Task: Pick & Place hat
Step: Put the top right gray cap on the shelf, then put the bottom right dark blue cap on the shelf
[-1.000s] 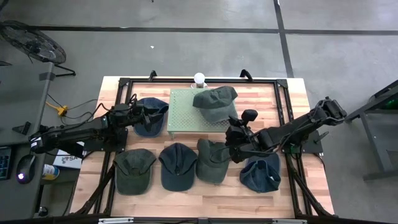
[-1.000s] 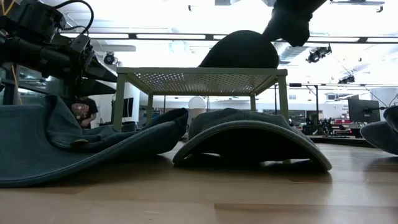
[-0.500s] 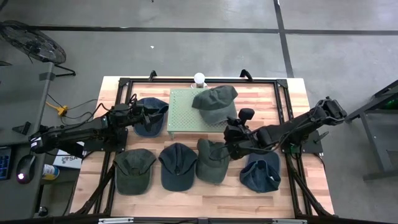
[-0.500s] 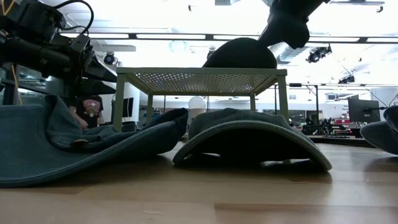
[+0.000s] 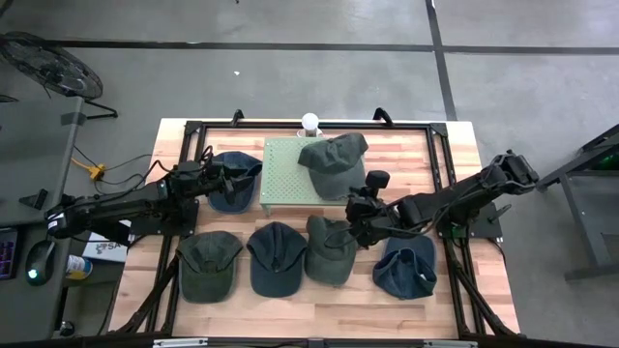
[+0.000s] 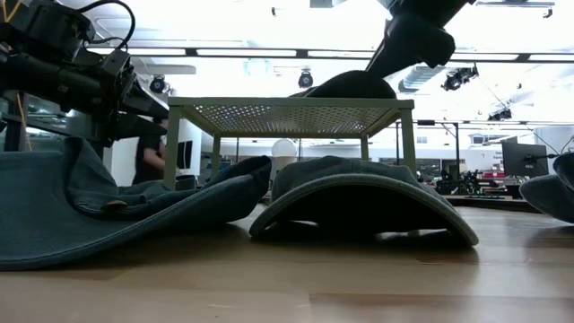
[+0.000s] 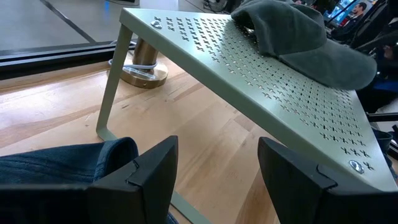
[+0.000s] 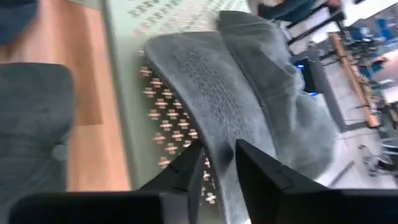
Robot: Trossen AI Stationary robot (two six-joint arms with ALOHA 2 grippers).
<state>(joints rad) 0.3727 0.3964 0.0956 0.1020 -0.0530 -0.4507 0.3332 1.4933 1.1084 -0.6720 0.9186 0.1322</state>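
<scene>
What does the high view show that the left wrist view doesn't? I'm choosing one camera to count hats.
Only the high view shows four caps in the front row, such as the blue cap. Only the left wrist view shows the rack's cross-shaped holes. Both share the green rack and the olive hat on it.

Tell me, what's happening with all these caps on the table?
The right gripper has its fingers at the edge of a grey-green cloth cap lying on a pale green perforated metal stand; whether they grip it is unclear. The left gripper waits, fingers open, over a dark blue denim cap beside the stand. Four more caps lie in a row on the wooden table.
</scene>
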